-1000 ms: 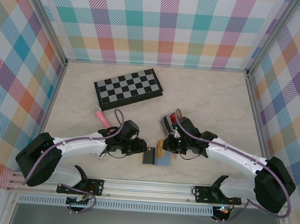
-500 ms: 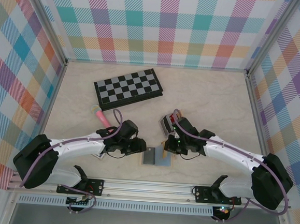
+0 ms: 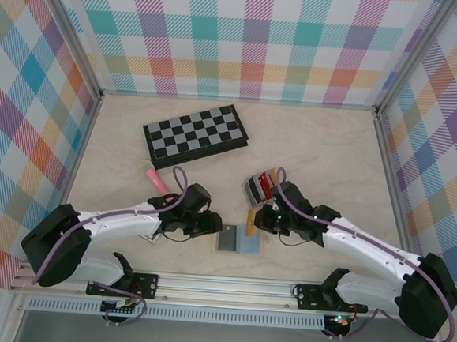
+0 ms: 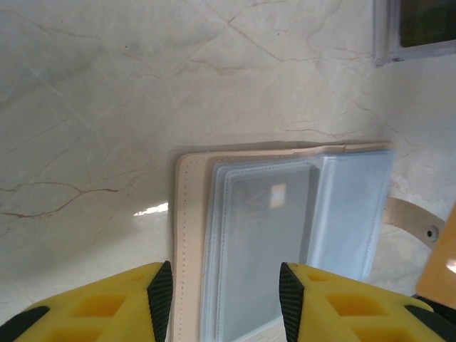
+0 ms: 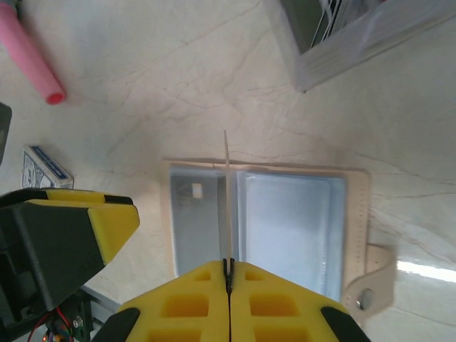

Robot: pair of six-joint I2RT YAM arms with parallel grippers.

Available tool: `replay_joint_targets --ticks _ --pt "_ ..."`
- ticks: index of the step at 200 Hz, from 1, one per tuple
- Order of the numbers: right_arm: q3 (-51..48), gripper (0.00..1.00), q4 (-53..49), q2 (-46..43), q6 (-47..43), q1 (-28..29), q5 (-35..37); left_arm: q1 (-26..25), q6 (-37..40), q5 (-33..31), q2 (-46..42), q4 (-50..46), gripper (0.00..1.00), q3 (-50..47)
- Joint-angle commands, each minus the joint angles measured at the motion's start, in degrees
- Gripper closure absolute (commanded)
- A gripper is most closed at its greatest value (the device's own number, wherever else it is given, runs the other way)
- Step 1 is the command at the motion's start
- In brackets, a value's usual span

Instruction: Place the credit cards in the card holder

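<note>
My right gripper (image 3: 261, 221) is shut on a gold-orange credit card (image 3: 250, 219), held upright over the open tan wallet (image 3: 237, 241). In the right wrist view the card (image 5: 226, 199) shows edge-on over the fold between the wallet's (image 5: 356, 214) clear sleeves, pinched at my right gripper (image 5: 229, 265). My left gripper (image 4: 225, 299) is open, its fingers straddling the left sleeve of the wallet (image 4: 189, 235). A clear-grey box with a red card in it stands just beyond the wallet and apart from both grippers. Its corner (image 5: 356, 32) is at the upper right.
A folded chessboard (image 3: 196, 134) lies at the back left. A pink tube (image 3: 155, 179) rests behind my left arm. A blue-patterned playing-card pack (image 5: 44, 167) sits near the left gripper's body. The wallet's strap (image 5: 370, 285) sticks out at its right.
The right arm has shifted slightly, keeping the card over the wallet. The left gripper has stayed over the wallet's left side.
</note>
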Motion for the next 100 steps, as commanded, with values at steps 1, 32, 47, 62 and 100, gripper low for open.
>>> replay_joint_targets --ticks 1,32,47,62,100 --pt "-3.34 0.94 9.79 2.74 1.89 0.58 -6.52 -0.68 0.82 1.48 1.64 -0.22 0.55 -0.48" --pt "-5.06 0.93 13.94 6.47 2.38 1.22 -7.86 -0.64 0.81 2.31 2.87 0.43 0.55 -0.48" --pt "-5.88 0.93 16.35 7.74 2.49 1.31 -9.16 -0.68 0.71 2.66 3.5 0.75 0.55 -0.57" --pt "-6.42 0.93 17.71 8.92 2.69 1.52 -9.61 -0.68 0.71 2.93 4.05 0.95 0.55 -0.7" --pt "-7.08 0.93 17.21 11.82 2.6 2.14 -8.51 -0.78 0.41 3.17 5.37 1.83 0.57 -1.01"
